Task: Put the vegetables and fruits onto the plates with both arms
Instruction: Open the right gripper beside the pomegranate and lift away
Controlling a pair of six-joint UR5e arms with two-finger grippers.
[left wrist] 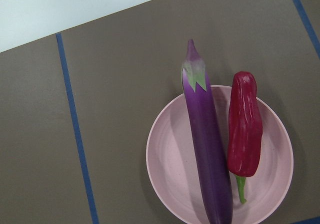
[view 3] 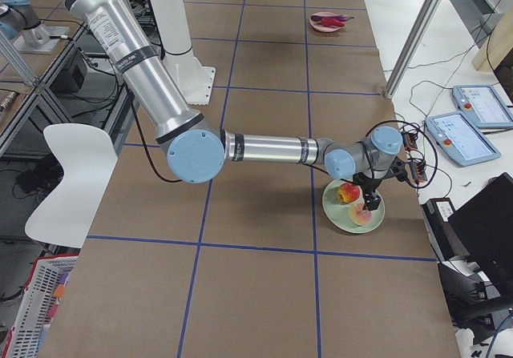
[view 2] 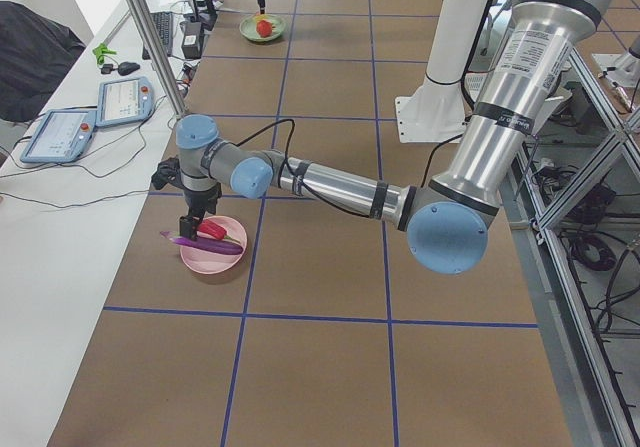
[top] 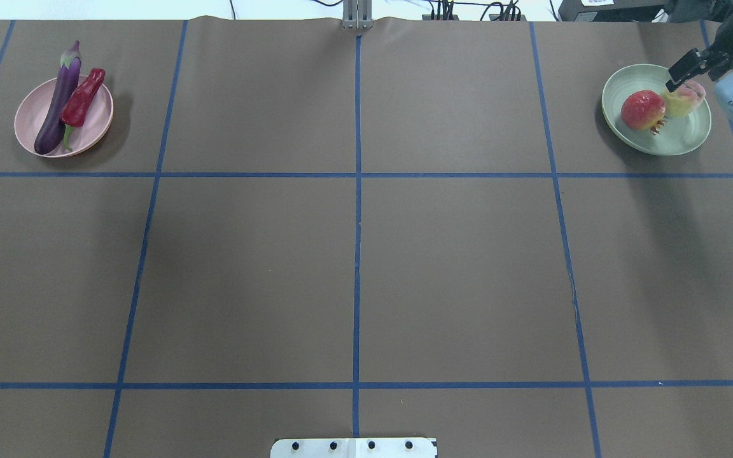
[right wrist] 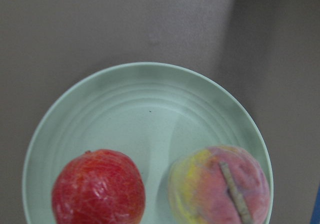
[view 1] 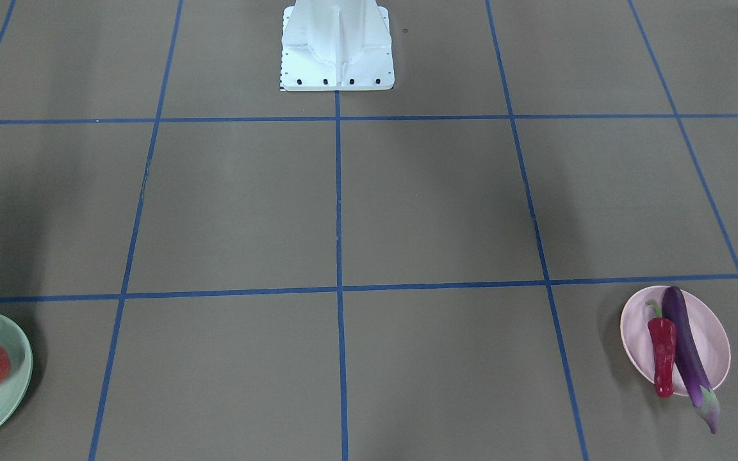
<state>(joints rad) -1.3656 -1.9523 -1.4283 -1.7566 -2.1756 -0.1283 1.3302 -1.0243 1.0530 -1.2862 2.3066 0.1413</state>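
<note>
The pale pink plate holds the purple eggplant and the red chili, both lying across it; they also show in the left wrist view, the eggplant beside the chili. The mint green plate holds the pomegranate and the peach, side by side. My right gripper hangs just above the peach, open and empty. My left gripper hovers over the pink plate's edge; it is open.
The white robot base stands at mid table. Blue tape lines grid the brown tabletop. Teach pendants and an aluminium post stand beyond the long side opposite the base.
</note>
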